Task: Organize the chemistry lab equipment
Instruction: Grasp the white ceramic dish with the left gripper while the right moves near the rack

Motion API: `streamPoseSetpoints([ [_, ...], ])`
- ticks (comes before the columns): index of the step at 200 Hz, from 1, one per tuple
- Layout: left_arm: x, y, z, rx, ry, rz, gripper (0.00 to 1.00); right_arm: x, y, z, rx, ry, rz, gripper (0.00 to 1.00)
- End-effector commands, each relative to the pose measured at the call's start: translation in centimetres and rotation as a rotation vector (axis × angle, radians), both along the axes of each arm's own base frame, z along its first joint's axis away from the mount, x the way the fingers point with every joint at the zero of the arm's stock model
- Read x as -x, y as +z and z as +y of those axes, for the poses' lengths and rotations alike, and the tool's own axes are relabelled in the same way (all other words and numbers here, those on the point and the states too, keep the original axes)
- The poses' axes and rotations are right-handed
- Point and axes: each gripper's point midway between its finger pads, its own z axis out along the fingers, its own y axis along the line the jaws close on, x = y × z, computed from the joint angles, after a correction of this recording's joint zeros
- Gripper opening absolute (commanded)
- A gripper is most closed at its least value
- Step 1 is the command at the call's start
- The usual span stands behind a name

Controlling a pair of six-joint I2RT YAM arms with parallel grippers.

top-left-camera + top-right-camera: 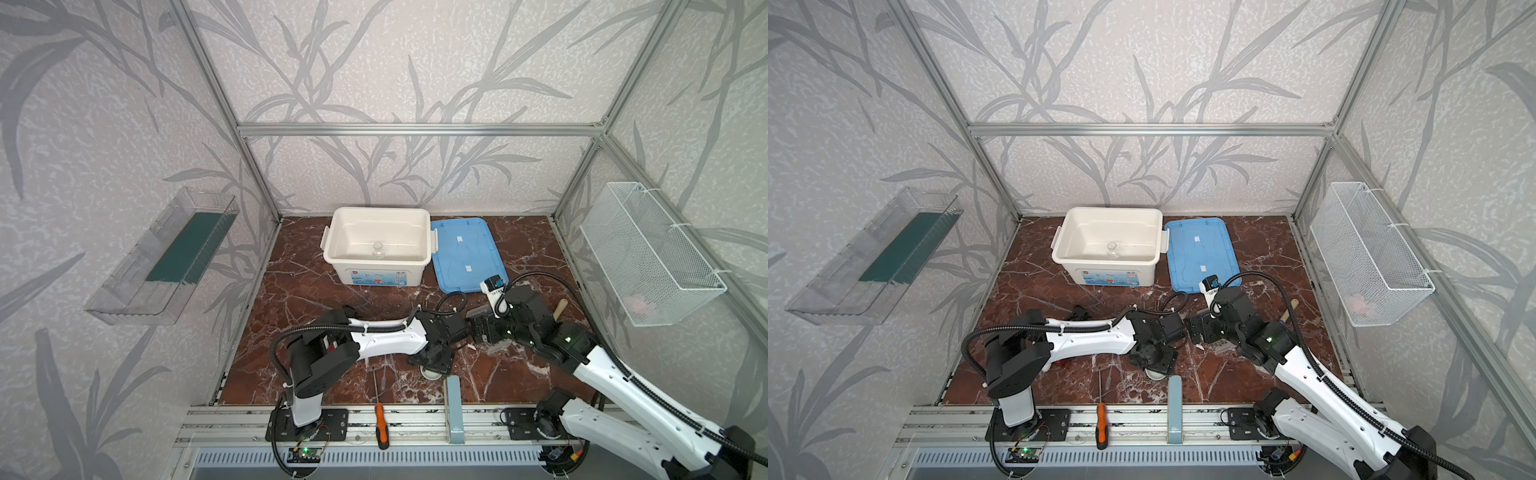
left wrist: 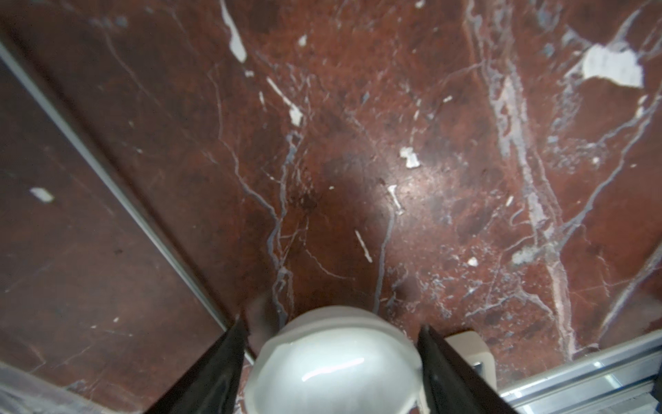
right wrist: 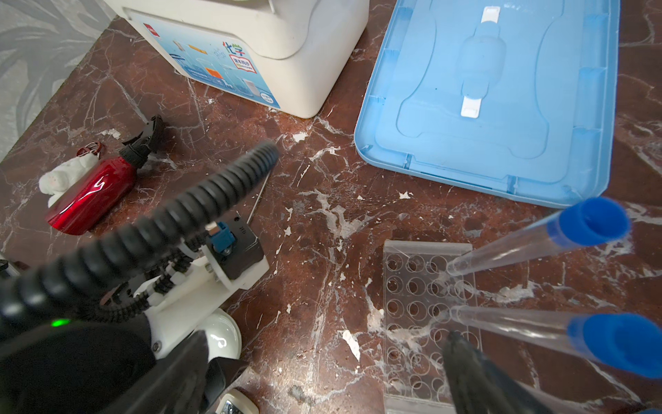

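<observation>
White dish (image 2: 333, 369) sits dead centre inside the left end effector (image 2: 331, 322) — can't tell if it's pinching yet. Right end effector (image 3: 326, 335) is wide apart.

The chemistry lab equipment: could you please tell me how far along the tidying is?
Early. Done: the small glass jar sits in the white storage box; two blue-capped tubes sit in the clear rack. In hand: the left gripper straddles the white round dish, grip unclear. Left: dish, rack and tubes are on the table; the blue lid lies off.
</observation>
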Motion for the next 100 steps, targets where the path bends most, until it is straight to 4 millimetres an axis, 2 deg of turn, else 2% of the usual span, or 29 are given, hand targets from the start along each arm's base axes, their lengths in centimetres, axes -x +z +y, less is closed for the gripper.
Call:
streamPoseSetpoints([
  [1, 0.0, 0.1, 1.5, -0.081, 0.002, -0.020, 0.71, -0.1, -0.2, -0.4, 0.019, -0.008, 0.000, 1.00],
  [15, -0.1, 0.2, 1.8, -0.088, 0.004, -0.032, 0.68, -0.2, -0.3, -0.3, 0.019, -0.008, 0.003, 1.00],
  [50, -0.6, 0.4, 2.5, -0.122, 0.004, -0.063, 0.68, -0.3, -0.4, -0.2, 0.019, -0.007, 0.004, 1.00],
  [75, -0.9, 0.8, 2.3, -0.103, -0.001, -0.086, 0.76, -0.3, -0.4, -0.1, 0.018, -0.008, 0.006, 1.00],
  [100, -0.4, 0.7, 1.6, -0.057, 0.001, -0.062, 0.79, -0.3, -0.2, -0.2, 0.011, -0.010, 0.003, 1.00],
])
